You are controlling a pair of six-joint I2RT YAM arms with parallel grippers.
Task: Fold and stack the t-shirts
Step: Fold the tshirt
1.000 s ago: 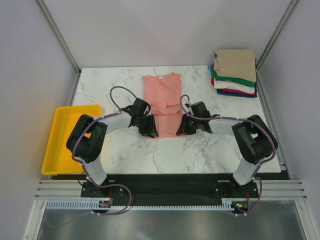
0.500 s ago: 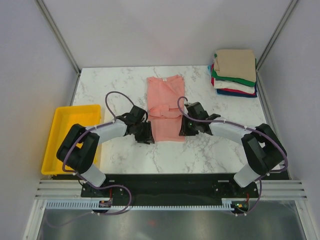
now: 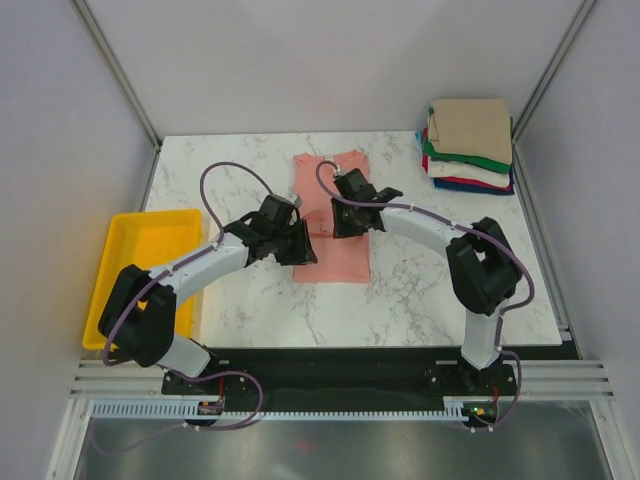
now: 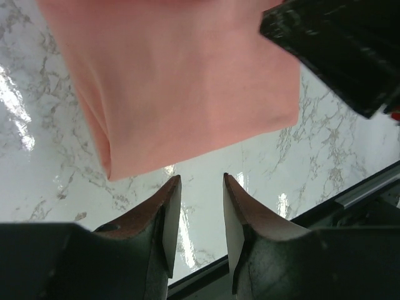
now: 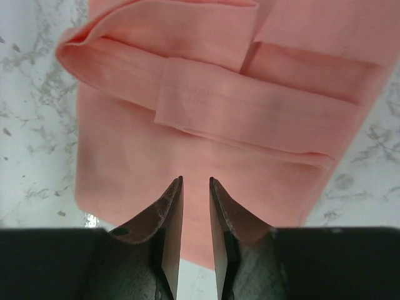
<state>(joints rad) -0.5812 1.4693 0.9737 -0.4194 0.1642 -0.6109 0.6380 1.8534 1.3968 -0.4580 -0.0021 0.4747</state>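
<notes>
Left wrist view: left gripper [image 4: 199, 181] narrowly parted, empty, just off the edge of the soft salmon-pink cloth t-shirt [image 4: 187, 81] lying folded on the white marble table [image 4: 269, 178]. Over it, right gripper [image 5: 195, 182] slightly apart, seemingly gripping nothing. Far right corner, multicoloured stack of folded cloth t-shirts [image 3: 470, 148].

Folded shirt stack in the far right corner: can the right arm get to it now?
Probably yes: only bare table separates the stack from the right fingers, open and empty above the pink shirt.
</notes>
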